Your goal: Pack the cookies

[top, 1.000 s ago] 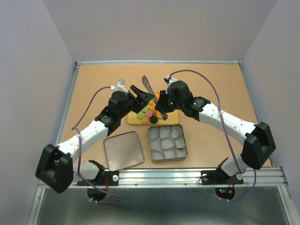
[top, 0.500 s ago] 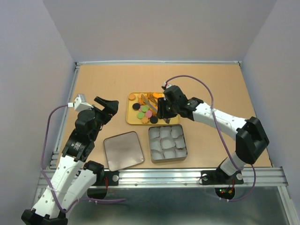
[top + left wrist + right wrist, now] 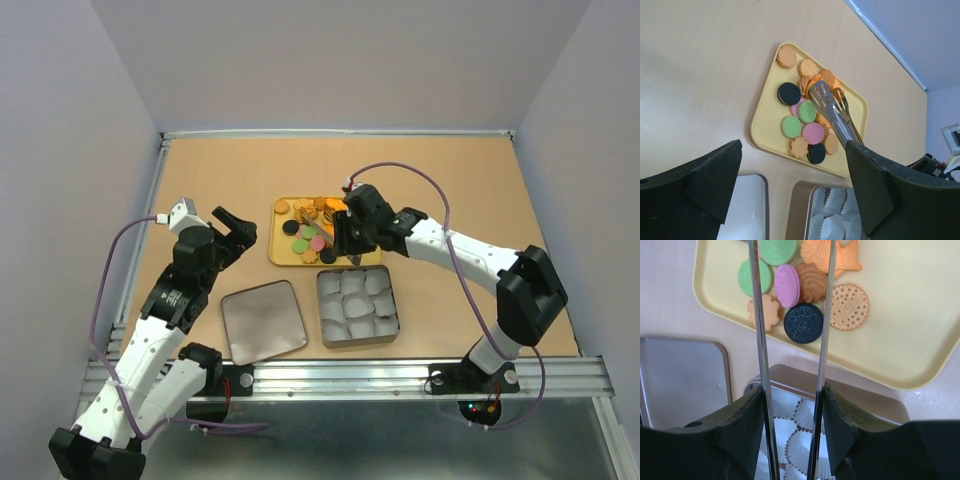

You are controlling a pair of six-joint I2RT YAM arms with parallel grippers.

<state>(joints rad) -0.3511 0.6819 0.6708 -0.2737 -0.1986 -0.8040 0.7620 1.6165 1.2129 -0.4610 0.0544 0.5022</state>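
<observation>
The cookies point(image 3: 306, 234) lie on a yellow tray point(image 3: 282, 256): tan, pink, green and black discs and orange shapes. They also show in the left wrist view point(image 3: 807, 125) and the right wrist view point(image 3: 803, 323). My right gripper point(image 3: 349, 240) is shut on a pair of metal tongs point(image 3: 328, 220), whose two arms point(image 3: 761, 340) reach out over the cookies between my fingers point(image 3: 792, 392). The tong tips point(image 3: 824, 95) hover over the orange cookies. My left gripper point(image 3: 237, 228) is open and empty, left of the tray, its jaws wide apart point(image 3: 794, 150).
A square tin point(image 3: 357, 305) lined with white paper cups point(image 3: 800, 440) stands just in front of the tray. Its flat lid point(image 3: 262, 320) lies to the tin's left on the brown table. Grey walls enclose the table.
My left gripper has let go of the tongs and drawn back to the left, away from the tray. My right gripper keeps the tongs and has shifted slightly over the tray.
</observation>
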